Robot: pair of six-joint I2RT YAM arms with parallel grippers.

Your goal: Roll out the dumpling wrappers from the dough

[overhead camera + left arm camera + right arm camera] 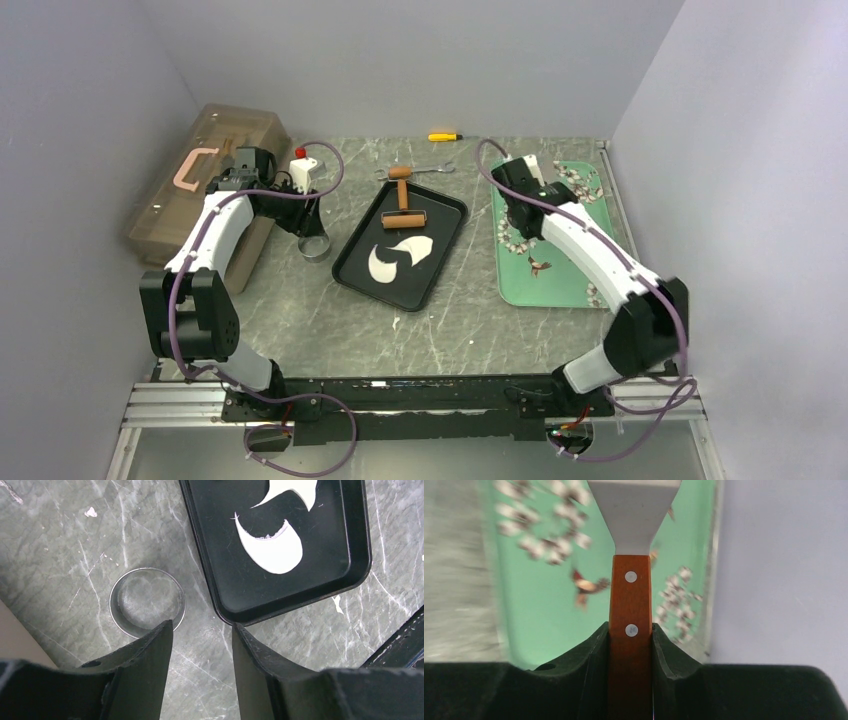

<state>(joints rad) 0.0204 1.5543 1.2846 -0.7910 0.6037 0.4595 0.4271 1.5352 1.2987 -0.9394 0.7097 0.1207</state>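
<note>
Left gripper (202,625): jaws parted, nothing between them, poised over bare grey marbled table (60,540). A shiny metal ring cutter (147,601) stands just beside the left finger, not held.

Right gripper (630,630): clamped on the brown wooden handle of a steel-bladed spatula (630,595), above the green flowered tray (539,605).

The flat white dough sheet (272,552) lies in the black rectangular baking tray (215,555), in two pieces with round bites cut out.

Judgement: it is light and soft, and it tears and sticks easily. You should slide the blade under an edge rather than pinch.

The brown wooden roller (402,212) sits at the tray's far end, apart from the dough. No cut wrappers can be made out.
</note>
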